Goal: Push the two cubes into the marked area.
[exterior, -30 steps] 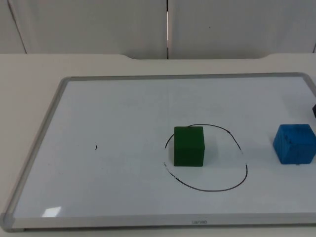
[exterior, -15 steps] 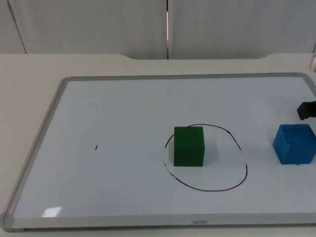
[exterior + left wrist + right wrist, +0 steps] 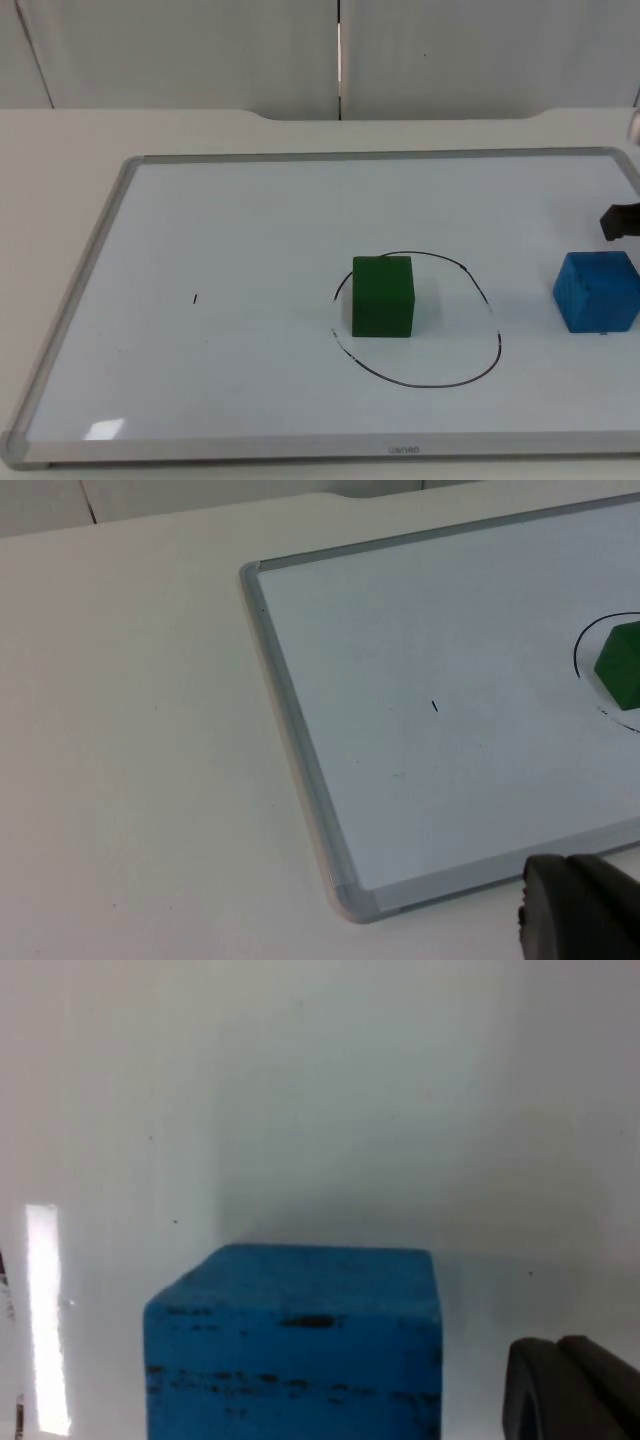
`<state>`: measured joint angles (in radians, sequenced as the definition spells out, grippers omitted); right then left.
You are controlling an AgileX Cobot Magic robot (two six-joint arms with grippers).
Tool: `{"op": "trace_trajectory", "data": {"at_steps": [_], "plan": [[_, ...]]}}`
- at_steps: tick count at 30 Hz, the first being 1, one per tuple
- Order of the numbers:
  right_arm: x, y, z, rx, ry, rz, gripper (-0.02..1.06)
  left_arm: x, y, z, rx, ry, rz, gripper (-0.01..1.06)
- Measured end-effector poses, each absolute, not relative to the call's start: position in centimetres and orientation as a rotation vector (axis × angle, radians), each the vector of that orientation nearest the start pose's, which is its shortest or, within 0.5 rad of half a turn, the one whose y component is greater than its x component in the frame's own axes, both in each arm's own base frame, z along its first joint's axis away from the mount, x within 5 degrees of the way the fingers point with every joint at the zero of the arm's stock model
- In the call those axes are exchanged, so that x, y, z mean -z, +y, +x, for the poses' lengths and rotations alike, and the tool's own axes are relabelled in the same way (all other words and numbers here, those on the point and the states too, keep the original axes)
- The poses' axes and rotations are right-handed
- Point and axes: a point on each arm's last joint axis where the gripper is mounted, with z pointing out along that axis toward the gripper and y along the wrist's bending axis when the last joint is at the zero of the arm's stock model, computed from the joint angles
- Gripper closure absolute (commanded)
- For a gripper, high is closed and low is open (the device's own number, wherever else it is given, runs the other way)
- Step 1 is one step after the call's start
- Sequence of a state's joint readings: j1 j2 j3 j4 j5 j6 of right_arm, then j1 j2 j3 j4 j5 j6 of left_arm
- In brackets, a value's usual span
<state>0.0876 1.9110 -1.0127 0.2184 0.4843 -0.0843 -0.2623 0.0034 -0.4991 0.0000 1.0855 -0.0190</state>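
Note:
A green cube (image 3: 382, 296) sits on the whiteboard (image 3: 240, 220), inside the left part of a hand-drawn black circle (image 3: 480, 370). The green cube (image 3: 622, 666) and part of the circle also appear in the left wrist view. A blue cube (image 3: 598, 290) stands on the board to the right, outside the circle. My right gripper (image 3: 620, 221) hovers just to the right of the blue cube at the board's right edge; in the right wrist view the blue cube (image 3: 295, 1345) is close to its left. My left gripper (image 3: 580, 920) waits off the board's left side.
The whiteboard has a grey metal frame (image 3: 85, 290) and lies on the white table (image 3: 60, 150). A small black mark (image 3: 195, 298) is on the board's left half. The grey partition wall (image 3: 200, 50) closes the back.
The right gripper came further in from the right edge towards the blue cube, then almost stopped. Neither cube has moved.

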Motion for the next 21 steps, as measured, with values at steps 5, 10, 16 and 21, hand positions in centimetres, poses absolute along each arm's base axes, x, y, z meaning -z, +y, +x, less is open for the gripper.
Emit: {"op": "trace_trajectory", "data": {"at_steps": [5,10,16,21], "plan": [[-11.6,4.0,34.2,-0.200,2.887,0.035,1.04,-27.5,0.1,-0.5,0.172,2.063,0.252,1.05],[-11.0,4.1,34.2,-0.207,2.903,0.049,1.04,-27.5,0.1,-0.5,0.172,2.063,0.252,1.05],[-11.1,5.1,34.2,-0.223,2.889,0.026,1.04,-27.5,0.1,-0.5,0.172,2.063,0.252,1.05],[-11.1,6.8,34.1,-0.228,2.870,-0.043,1.04,-27.5,0.1,-0.5,0.172,2.063,0.252,1.05]]}}
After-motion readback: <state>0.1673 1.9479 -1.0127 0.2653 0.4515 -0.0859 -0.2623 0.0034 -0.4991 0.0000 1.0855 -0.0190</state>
